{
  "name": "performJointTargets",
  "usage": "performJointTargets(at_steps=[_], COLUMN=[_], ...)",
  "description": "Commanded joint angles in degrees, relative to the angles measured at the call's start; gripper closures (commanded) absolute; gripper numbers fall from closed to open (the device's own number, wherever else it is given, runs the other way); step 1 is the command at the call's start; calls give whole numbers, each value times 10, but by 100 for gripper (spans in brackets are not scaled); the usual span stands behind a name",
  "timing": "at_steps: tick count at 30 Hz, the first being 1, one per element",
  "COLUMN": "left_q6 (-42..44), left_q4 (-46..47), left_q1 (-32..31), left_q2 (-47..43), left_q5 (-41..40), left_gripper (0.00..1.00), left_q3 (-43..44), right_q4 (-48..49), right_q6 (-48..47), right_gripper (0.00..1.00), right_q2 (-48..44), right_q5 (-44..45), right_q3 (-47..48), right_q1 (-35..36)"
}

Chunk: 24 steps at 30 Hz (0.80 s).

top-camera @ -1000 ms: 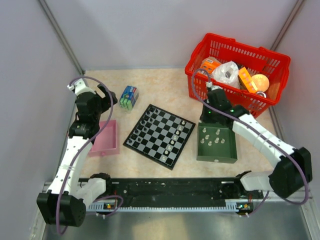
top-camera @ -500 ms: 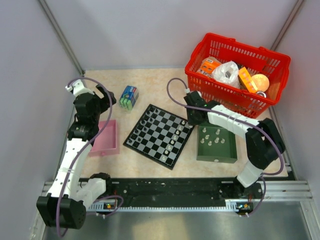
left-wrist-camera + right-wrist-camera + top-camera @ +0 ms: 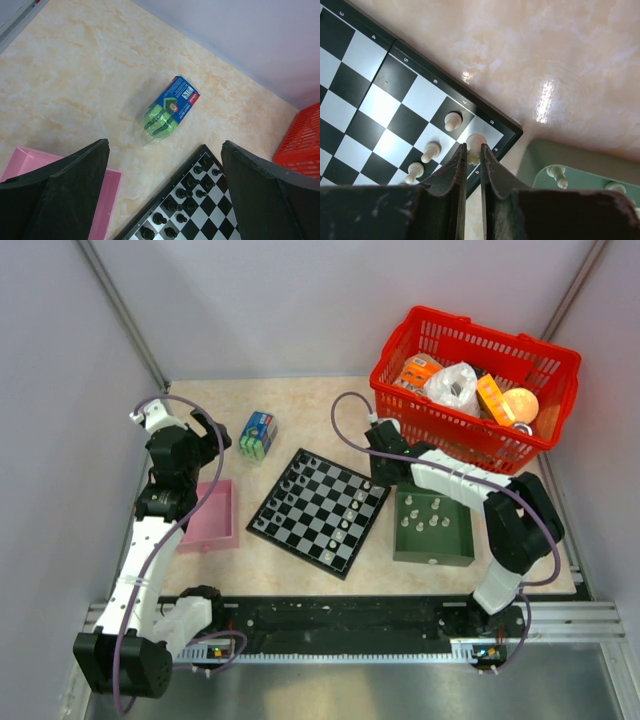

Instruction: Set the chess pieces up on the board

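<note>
The board [image 3: 318, 510] lies mid-table with dark pieces [image 3: 290, 483] along its left side and pale pieces [image 3: 345, 525] along its right side. My right gripper [image 3: 380, 483] hangs over the board's far right corner, shut on a pale chess piece [image 3: 475, 146] above the corner square [image 3: 487, 131]. Three pale pawns [image 3: 452, 121] stand on squares beside it. My left gripper [image 3: 190, 455] is open and empty, held high over the pink tray [image 3: 212, 518]; its wrist view shows the dark pieces [image 3: 186, 194] on the board's corner [image 3: 202, 210].
A green tray [image 3: 433, 528] with several pale pieces stands right of the board, also in the right wrist view [image 3: 580, 170]. A red basket [image 3: 470, 390] of groceries is at the back right. A blue-green pack [image 3: 258, 435] lies behind the board.
My right arm swung left from the green tray to the board's far right corner with a pale piece in its fingers, then settled there. The left arm has barely moved.
</note>
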Motion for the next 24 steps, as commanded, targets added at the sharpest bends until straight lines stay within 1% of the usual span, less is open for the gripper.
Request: performJointTargets(at_steps=[1,17,19,21,24], left_q6=[6,6,7,5,6], left_q4=[18,19,19,20,21], left_q1=[4,5,5,5,6], left_q2=[-9,-8,-8,-7,-7], left_q5=[-8,-8,-8,-7,-7], left_gripper=[1,1,1,1,1], left_q3=[-1,-1,-1,-1,-1], right_q4=[25,24,24,24,26], right_q6=[8,11,11,11,5], right_gripper=[92,91,89,84,81], right_q2=[16,31,30,30,24], right_q5=[2,-5,-5,-7,-15], right_q3=[6,-5,-6,-7,-8], right_q1=[5,4,4,5,5])
